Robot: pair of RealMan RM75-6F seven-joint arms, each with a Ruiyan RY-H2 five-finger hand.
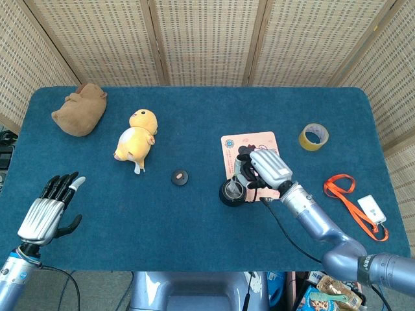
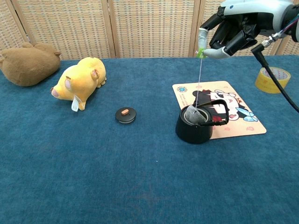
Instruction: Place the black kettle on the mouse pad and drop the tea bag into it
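Kettle lid (image 2: pixel 126 115) beside yellow plush (image 2: pixel 79 81)

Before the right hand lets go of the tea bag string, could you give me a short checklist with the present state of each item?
1. Black kettle on mouse pad: not ok, only partly, overhanging its near-left corner.
2. Lid off, lying apart on the table: ok.
3. Tea bag at the kettle's mouth: ok; how deep, cannot tell.
4. Right hand pinches the string's tag: ok.
5. Left hand open, far off: ok.
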